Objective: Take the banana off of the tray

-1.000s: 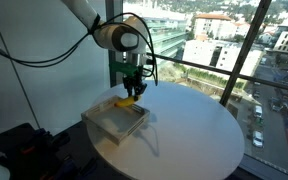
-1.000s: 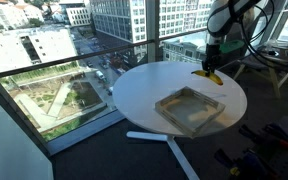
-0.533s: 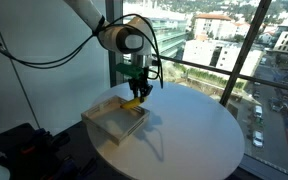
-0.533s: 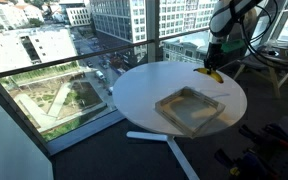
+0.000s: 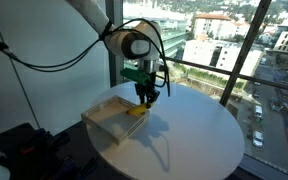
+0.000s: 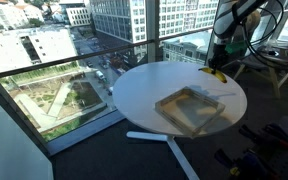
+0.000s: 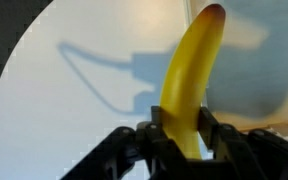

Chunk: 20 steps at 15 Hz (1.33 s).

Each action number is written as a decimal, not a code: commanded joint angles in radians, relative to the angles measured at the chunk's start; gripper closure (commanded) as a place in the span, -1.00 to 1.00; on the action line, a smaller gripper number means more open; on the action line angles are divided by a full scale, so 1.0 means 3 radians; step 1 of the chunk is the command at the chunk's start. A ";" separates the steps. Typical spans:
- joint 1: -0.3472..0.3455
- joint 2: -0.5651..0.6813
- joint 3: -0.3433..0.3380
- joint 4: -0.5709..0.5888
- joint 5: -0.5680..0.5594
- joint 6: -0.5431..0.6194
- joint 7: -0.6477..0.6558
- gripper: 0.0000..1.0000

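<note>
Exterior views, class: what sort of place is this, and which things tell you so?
Probably an upper-floor office or lab: tall windows look down on city buildings, and a robot arm works at a round white table.

tray [image 5: 111,119] on table [image 5: 199,135] | banana [image 7: 189,80] above table, beside tray

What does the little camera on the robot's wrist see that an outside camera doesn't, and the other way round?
Only the wrist view: a close-up of the banana clamped in the shut tool, the banana's dark tip, and the tool's shadow on the table. Only an exterior view: the whole square tray, the arm, and the windows with the city beyond. Both: the banana held in the tool above the white table.
</note>
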 commanded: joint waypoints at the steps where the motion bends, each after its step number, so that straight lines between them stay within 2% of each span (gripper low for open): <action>1: -0.0068 0.0036 -0.0014 0.0048 0.0048 0.0057 -0.0070 0.69; 20: -0.0202 0.0232 0.0032 -0.0167 0.0133 0.0470 -0.0242 0.69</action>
